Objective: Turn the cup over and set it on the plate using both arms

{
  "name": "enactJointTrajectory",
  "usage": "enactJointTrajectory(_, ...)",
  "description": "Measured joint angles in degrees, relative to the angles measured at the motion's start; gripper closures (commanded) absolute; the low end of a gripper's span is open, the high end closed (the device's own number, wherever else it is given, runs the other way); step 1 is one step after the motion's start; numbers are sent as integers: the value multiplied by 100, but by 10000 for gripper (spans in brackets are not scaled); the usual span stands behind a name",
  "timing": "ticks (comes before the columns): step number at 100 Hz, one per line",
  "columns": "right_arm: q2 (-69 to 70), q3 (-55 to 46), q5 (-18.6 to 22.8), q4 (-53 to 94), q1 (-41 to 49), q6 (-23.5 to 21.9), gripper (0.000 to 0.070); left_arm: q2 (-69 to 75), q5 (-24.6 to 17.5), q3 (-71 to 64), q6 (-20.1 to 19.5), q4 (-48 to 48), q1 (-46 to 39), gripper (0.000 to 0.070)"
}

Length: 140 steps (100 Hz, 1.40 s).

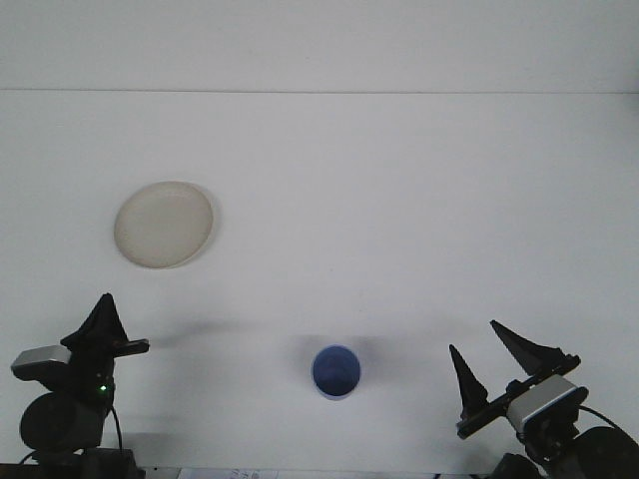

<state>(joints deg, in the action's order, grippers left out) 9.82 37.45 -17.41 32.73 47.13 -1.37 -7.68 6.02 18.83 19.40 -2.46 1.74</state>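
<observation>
Sitting near the front edge of the worktop [399, 180], the blue cup [335, 371] is resting on its own, untouched, with what looks like its mouth facing up, though from this angle I cannot be sure which way it is standing. The plate [164, 224] is lying well apart from it, toward the back left, and is carrying nothing. So the task is looking barely begun: gripping, flipping and placing are all remaining. The right gripper [489, 362] is waiting to the right of the cup with its fingers spread wide and holding nothing. The left gripper [104, 324] is holding nothing either; its fingers are closed together. The worktop is showing plain white, meeting a pale wall [319, 40] behind.
</observation>
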Motion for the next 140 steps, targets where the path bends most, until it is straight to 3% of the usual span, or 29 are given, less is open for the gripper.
enactJointTrajectory(5,0,0,0,0,0,0,221,-341,-81,450,-92,-302,0,586)
enactJointTrajectory(14,0,-2,0,0,0,0,221,-1032,-562,1215,-407,-879,0,294)
enactJointTrajectory(20,0,0,2,0,0,0,221,-1497,-1032,1707,-647,-1209,2,195)
enactJointTrajectory(41,0,0,2,0,0,0,221,-3091,-2938,3287,-1143,-2459,317,191)
enactJointTrajectory(53,0,0,2,0,0,0,222,-3960,-3646,3991,-1292,-3169,870,191)
enactJointTrajectory(79,0,0,2,0,0,0,222,-5355,-3676,4994,-1631,-3777,2612,195)
enactJointTrajectory(103,0,0,2,0,0,0,222,-6583,-2983,5195,-1700,-3836,3943,195)
enactJointTrajectory(140,0,0,2,179,0,0,221,-7855,-2234,5195,-1845,-3665,4627,195)
